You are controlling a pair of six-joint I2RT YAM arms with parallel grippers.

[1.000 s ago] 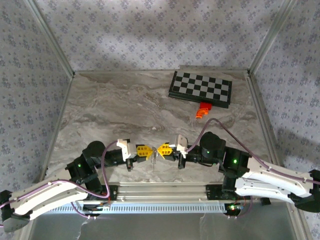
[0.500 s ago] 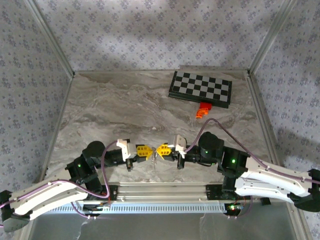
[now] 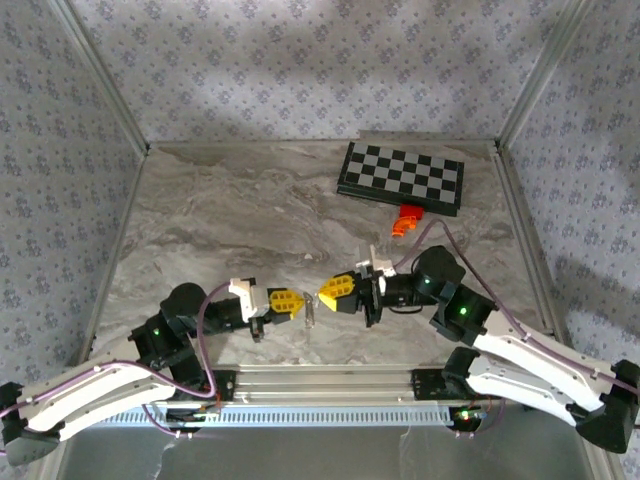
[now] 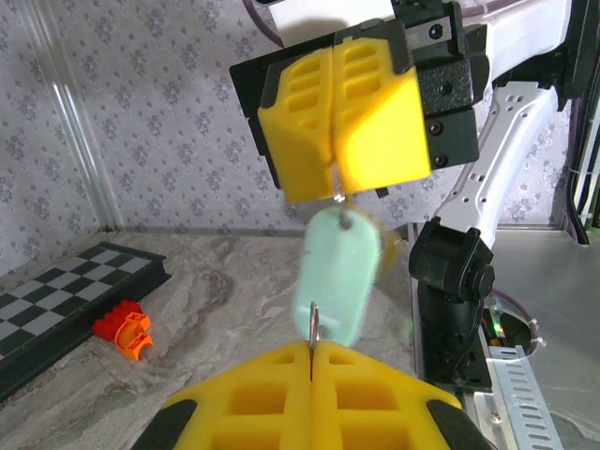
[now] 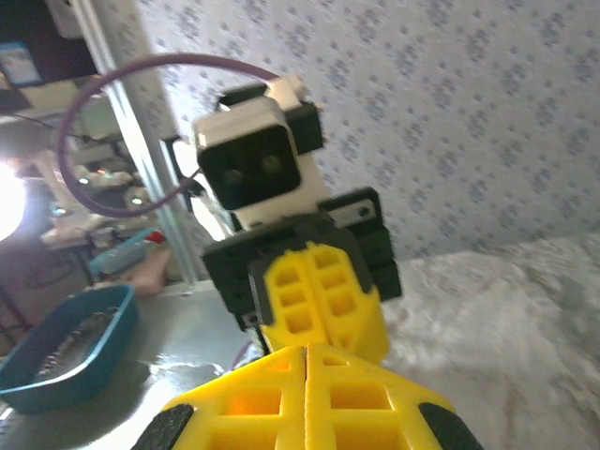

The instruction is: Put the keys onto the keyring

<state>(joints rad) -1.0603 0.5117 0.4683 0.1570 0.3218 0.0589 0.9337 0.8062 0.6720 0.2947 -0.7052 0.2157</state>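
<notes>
The left gripper (image 3: 300, 304) is shut on the keyring (image 4: 312, 323), a thin pale metal ring seen edge-on, sticking out of its yellow fingertips (image 4: 281, 375). Facing it tip to tip, the right gripper (image 3: 324, 293) is shut. A blurred teal-green key (image 4: 337, 277) hangs just under the right gripper (image 4: 336, 187), apparently pinched by a small loop at its top. From above, key and ring show as a small grey piece (image 3: 310, 318) dangling between the two tips. In the right wrist view the right gripper (image 5: 307, 352) is shut with the left gripper (image 5: 323, 309) just beyond it.
A folded chessboard (image 3: 402, 177) lies at the back right with an orange block (image 3: 405, 221) in front of it, also the chessboard (image 4: 56, 300) and orange block (image 4: 124, 328) from the left wrist. The metal rail (image 3: 320, 385) runs close below the grippers. A blue tray (image 5: 66, 361) sits off the table.
The right arm has swung: its elbow moved back and its gripper tilted and shifted slightly away from the left tip. The left gripper has barely moved. Both stay shut.
</notes>
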